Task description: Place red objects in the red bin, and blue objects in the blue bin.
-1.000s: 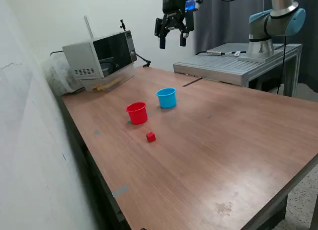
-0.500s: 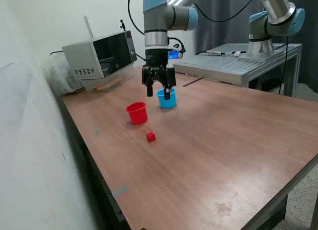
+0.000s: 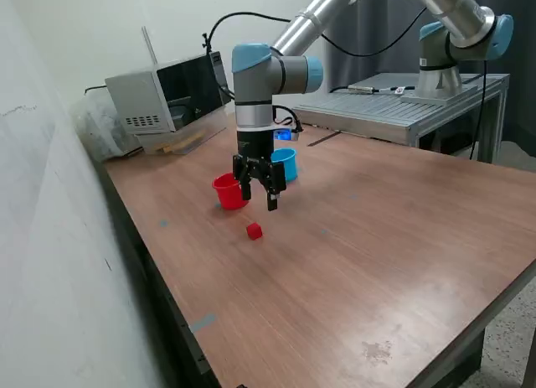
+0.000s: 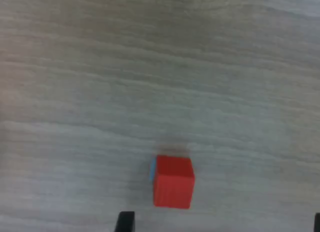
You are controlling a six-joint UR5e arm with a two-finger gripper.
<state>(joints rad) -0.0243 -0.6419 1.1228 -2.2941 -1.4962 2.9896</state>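
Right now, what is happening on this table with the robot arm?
The gripper hangs open and empty above the wooden table, just over a small red cube that lies alone on the wood. The red cup and the light blue cup stand upright behind it. The wrist view shows the cube near the fingertips, untouched.

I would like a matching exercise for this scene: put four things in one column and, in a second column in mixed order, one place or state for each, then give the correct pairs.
Column 1
1. red cube
2. red bin
3. blue bin
4. claw

Column 2
A. open, in the air above the table
B. standing upright, partly hidden behind the claw at the exterior view's left
C. lying alone on the bare wood, nearer the camera than both bins
D. upright behind the arm, toward the exterior view's right of the other bin

Pairs: 1-C, 2-B, 3-D, 4-A
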